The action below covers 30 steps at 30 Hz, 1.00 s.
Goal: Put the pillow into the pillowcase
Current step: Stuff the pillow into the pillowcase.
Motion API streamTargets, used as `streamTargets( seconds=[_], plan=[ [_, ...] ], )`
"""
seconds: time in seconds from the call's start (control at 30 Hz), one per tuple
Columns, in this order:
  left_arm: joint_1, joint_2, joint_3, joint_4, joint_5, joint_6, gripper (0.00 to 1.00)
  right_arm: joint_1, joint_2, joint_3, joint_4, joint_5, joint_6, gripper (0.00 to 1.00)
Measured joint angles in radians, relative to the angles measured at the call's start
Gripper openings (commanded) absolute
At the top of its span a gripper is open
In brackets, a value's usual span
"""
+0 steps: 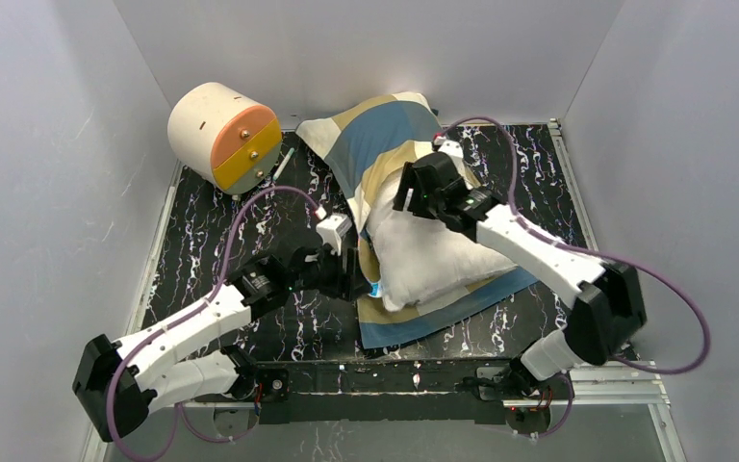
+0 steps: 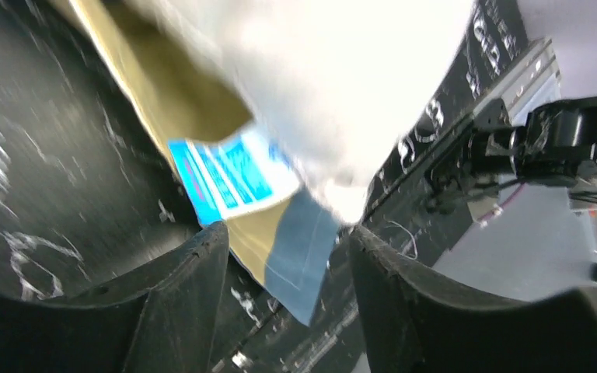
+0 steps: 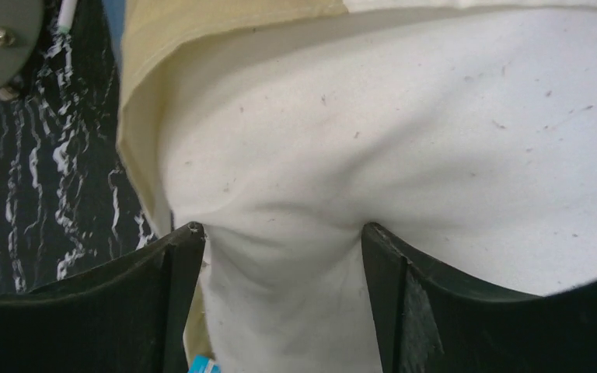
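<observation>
**Top external view.** I am counting one pillow [image 1: 438, 255], one pillowcase [image 1: 394, 130], one cream-and-orange cylinder [image 1: 223, 135] and two grippers on the black marbled table [image 1: 188, 231]. The pillow is lying right of centre. Its far part is sitting inside the pillowcase and its near part is sticking out, resting on the case's lower layer. The left gripper [image 1: 364, 285] is sitting at the pillow's near-left corner. The right gripper [image 1: 412, 192] is bearing on the pillow beside the case's mouth.

**Left wrist view.** The picture is blurring. The jaws are standing apart and clamping nothing. The tan-and-blue hem and one blue printed label [image 2: 233, 175] are lying just beyond the tips.

**Right wrist view.** The jaws are standing wide apart. The fingertips [image 3: 183, 249] are touching the white cover, which is puckering between them; I am seeing no closed pinch.

**Handling.** I am judging the pillow light, soft and springy: it should compress, then bulge back, so broad pushing should suit it better than pinching. I am judging the pillowcase thin, limp and prone to sliding. I am advising a hold on the upper hem at the mouth, near a corner.
</observation>
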State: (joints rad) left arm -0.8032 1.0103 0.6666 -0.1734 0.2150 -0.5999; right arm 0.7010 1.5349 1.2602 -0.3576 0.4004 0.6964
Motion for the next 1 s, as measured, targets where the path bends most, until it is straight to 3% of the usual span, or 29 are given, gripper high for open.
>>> streamTargets(
  seconds=[0.03,0.17,0.3,0.57,0.8,0.87,0.9,1.0],
  plan=[
    [-0.002,0.0,0.037,-0.011,-0.009,0.049,0.63,-0.003,-0.038,-0.005,-0.032,-0.03,0.0,0.98],
    [-0.004,0.048,0.223,-0.046,-0.031,0.265,0.74,-0.035,-0.225,-0.009,-0.128,-0.104,-0.003,0.99],
    [-0.024,0.182,0.396,-0.032,-0.02,0.49,0.77,-0.127,-0.391,0.029,-0.258,-0.142,-0.027,0.99],
    [-0.197,0.498,0.549,-0.007,-0.134,0.78,0.94,-0.234,-0.438,0.109,-0.463,-0.108,-0.056,0.99],
    [-0.407,0.682,0.577,0.112,-0.39,0.969,0.95,-0.378,-0.459,0.028,-0.51,-0.122,-0.038,0.99],
    [-0.432,0.723,0.577,0.154,-0.46,1.005,0.85,-0.466,-0.447,0.026,-0.508,-0.173,-0.041,0.99],
    [-0.436,0.74,0.577,0.175,-0.492,1.019,0.71,-0.505,-0.443,0.026,-0.505,-0.199,-0.041,0.99],
    [-0.441,0.78,0.578,0.234,-0.6,1.05,0.18,-0.622,-0.438,0.026,-0.497,-0.29,-0.041,0.98]
  ],
)
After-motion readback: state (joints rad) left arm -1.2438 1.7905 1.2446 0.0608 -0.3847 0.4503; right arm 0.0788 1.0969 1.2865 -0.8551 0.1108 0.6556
